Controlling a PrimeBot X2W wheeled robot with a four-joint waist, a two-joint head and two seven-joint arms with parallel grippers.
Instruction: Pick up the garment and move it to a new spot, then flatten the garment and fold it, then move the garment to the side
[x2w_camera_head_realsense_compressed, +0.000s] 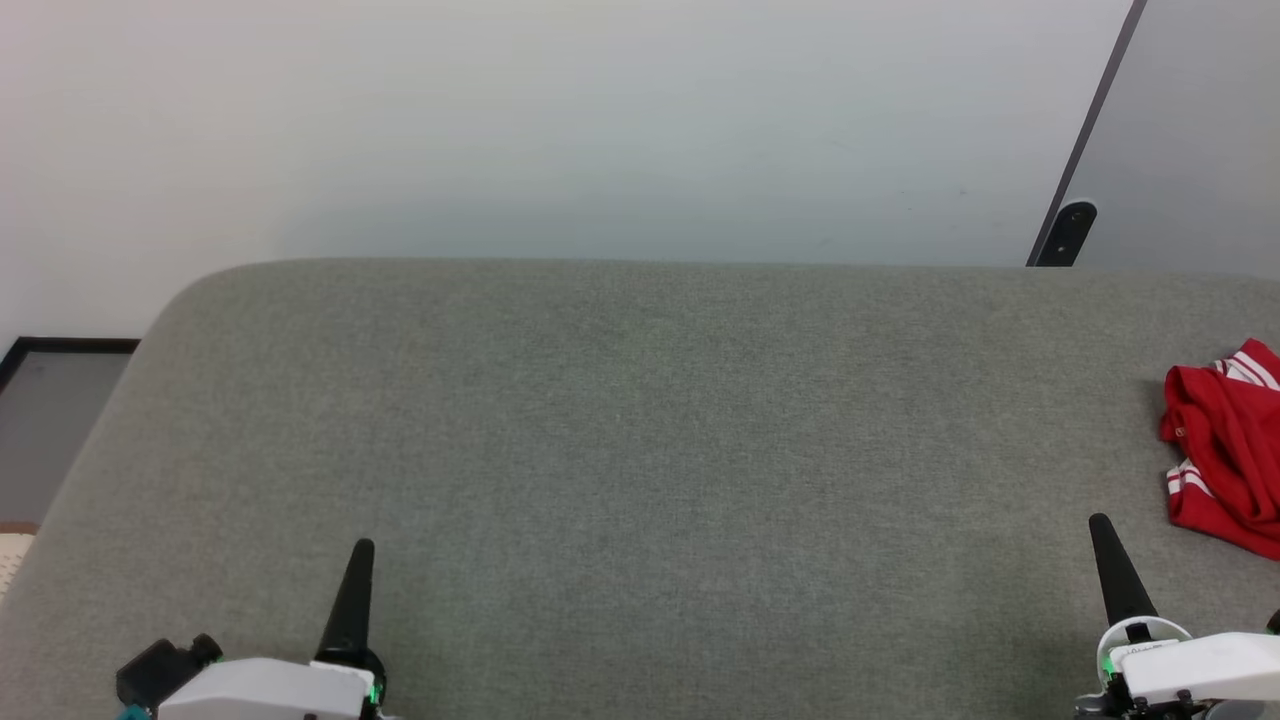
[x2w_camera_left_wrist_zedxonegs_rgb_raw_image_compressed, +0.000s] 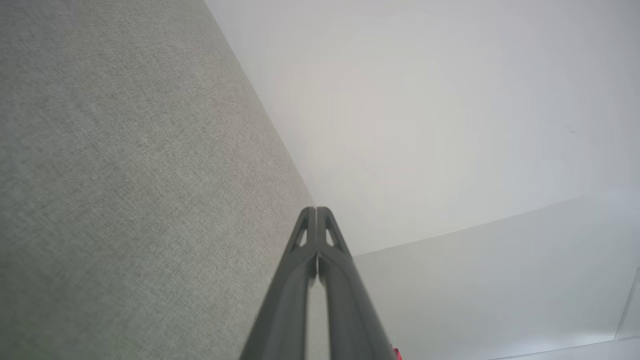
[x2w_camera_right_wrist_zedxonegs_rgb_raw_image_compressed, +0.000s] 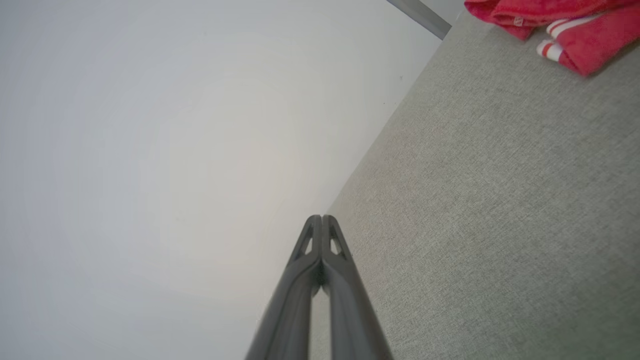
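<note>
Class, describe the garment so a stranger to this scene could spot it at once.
Start at the wide grey fabric surface below the pale wall. Follow it to the head view's right edge, past the right claw. There lies the garment, a crumpled bright-red heap with white striped bands, the one coloured thing on the grey.

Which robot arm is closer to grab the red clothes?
The right one. The right gripper sits close to the crumpled garment at the right of the grey surface; the left gripper is far across it.
</note>
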